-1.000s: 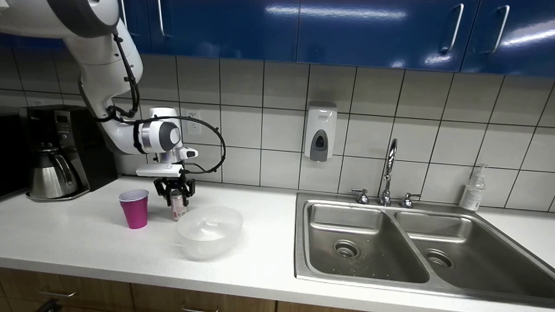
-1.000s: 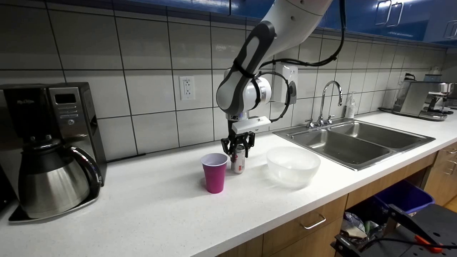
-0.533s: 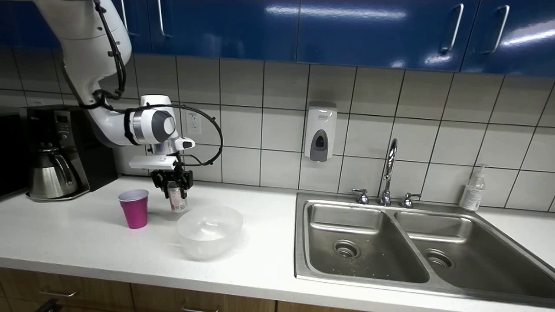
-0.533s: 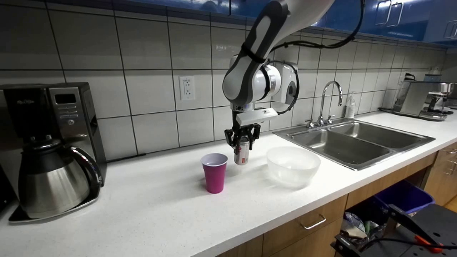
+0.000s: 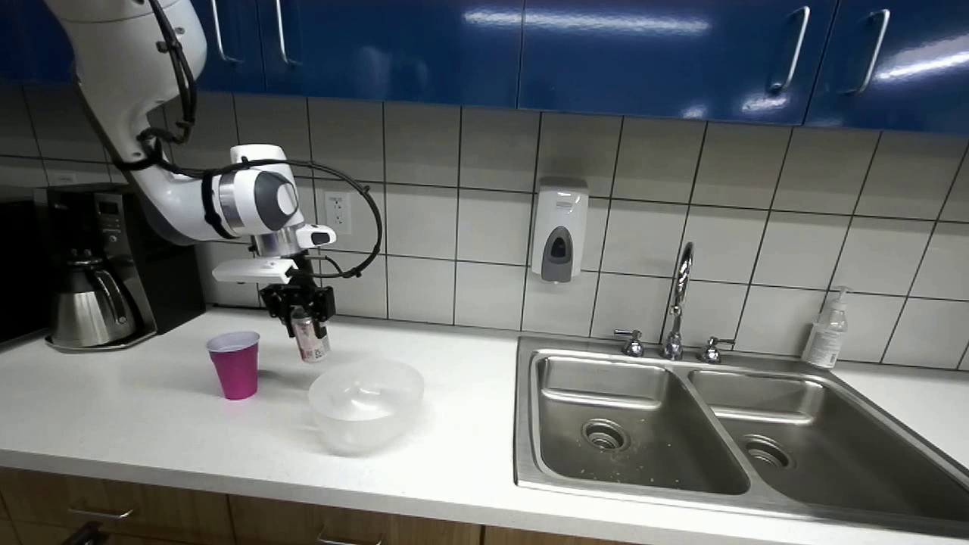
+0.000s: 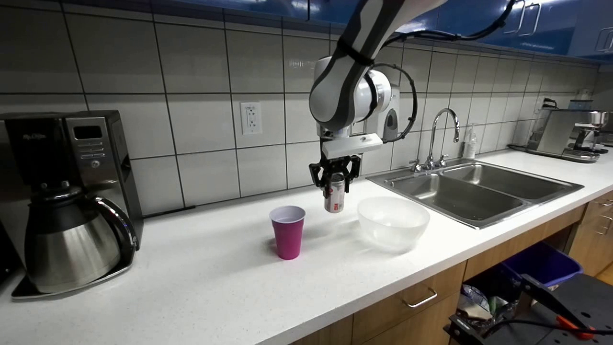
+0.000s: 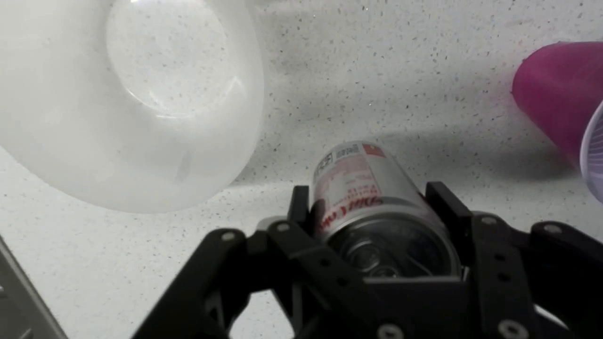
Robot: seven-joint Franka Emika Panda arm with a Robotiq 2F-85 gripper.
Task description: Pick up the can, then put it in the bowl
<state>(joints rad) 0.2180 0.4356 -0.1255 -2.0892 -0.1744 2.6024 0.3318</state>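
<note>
The silvery can with red print shows in both exterior views (image 5: 311, 348) (image 6: 334, 202) and in the wrist view (image 7: 353, 179). My gripper (image 5: 306, 330) (image 6: 336, 190) (image 7: 369, 200) is shut on its upper part and holds it above the counter, slightly tilted. The whitish translucent bowl (image 5: 356, 435) (image 6: 390, 237) stands on the counter beside the can, apart from it. It is at the upper left of the wrist view (image 7: 141, 169). Nothing shows inside it. The can's bottom is above the counter and to one side of the bowl's rim.
A magenta cup (image 5: 238, 371) (image 6: 288, 237) stands on the counter on the can's other side, also in the wrist view (image 7: 556, 94). A coffee maker (image 6: 96, 163) stands at the left. The steel double sink (image 5: 522, 424) lies beyond the bowl. Tiled wall (image 5: 424, 295) is behind.
The can has been lifted off the counter in my gripper. In an exterior view it has also shifted toward the bowl's side. Bowl and cup have not moved.
</note>
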